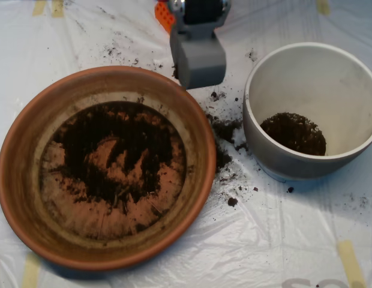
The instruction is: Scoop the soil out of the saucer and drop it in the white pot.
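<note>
Saucer [18,180] sat lower left on the plastic-covered worktop [282,240], thin patchy soil [114,150] smeared across its floor, bare terracotta showing through. White pot [348,78] stood right of it, apart, with a dark clump of soil on its bottom. Spilled crumbs [225,129] lay between the two. Grey pincer [199,60] hung at top centre, just past the saucer's far rim; couldn't tell whether its halves were together.

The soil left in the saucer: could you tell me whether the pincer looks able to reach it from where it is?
Probably yes. The pincer sits at the saucer's far rim, and the thin soil lies uncovered inside, with nothing in between.
</note>
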You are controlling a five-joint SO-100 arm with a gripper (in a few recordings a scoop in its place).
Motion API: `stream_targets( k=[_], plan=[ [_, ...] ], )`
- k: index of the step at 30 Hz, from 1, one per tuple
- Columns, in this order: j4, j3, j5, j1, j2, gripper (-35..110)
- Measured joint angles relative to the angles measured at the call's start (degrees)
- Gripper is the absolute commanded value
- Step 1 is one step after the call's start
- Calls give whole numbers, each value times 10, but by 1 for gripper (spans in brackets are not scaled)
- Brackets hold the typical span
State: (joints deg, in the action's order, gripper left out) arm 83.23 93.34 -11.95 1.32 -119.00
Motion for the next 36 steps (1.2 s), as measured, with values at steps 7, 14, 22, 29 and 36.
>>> stream_targets(
  k=[7,14,22,29,36],
  plan=[
    [53,-138,7,101,27,0],
    [54,-219,4,184,120,0],
    [23,-224,-16,234,189,0],
    [-5,-201,-17,244,196,18],
    [-27,-136,-29,243,178,28]
  ],
)
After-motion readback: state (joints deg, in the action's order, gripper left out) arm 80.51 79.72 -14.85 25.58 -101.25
